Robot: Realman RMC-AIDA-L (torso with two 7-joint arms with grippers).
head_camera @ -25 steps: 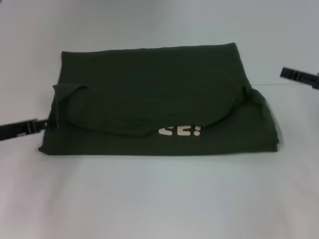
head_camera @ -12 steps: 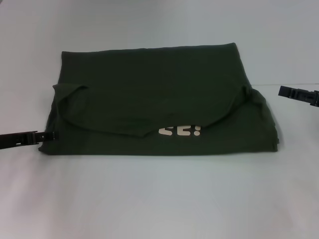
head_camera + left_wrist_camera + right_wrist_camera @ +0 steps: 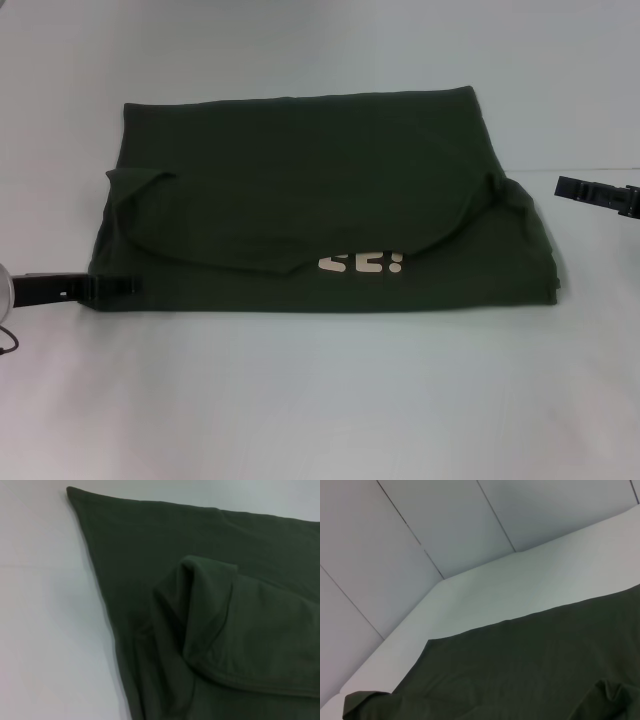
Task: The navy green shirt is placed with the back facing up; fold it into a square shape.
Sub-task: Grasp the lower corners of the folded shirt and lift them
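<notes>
The navy green shirt (image 3: 310,200) is being left half-folded on the tabletop (image 3: 320,400), the left gripper (image 3: 128,285) at its near-left hem and the right gripper (image 3: 562,186) beside it (finger states unreadable), so layers risk being dragged askew.

You see the navy green shirt (image 3: 310,190) as soft matt cloth, a dull weave with no sheen; in the left wrist view (image 3: 210,630) its folded sleeve shows a stitched hem and gentle creases; the pale lettering (image 3: 362,264) on it looks flat and smooth, like a print; the counter (image 3: 320,400) is a white, smooth, matt surface; the left tool (image 3: 112,286) and right tool (image 3: 575,188) look like black hard plastic, faintly satin; the walls (image 3: 420,530) are smooth grey panels with thin seams.
</notes>
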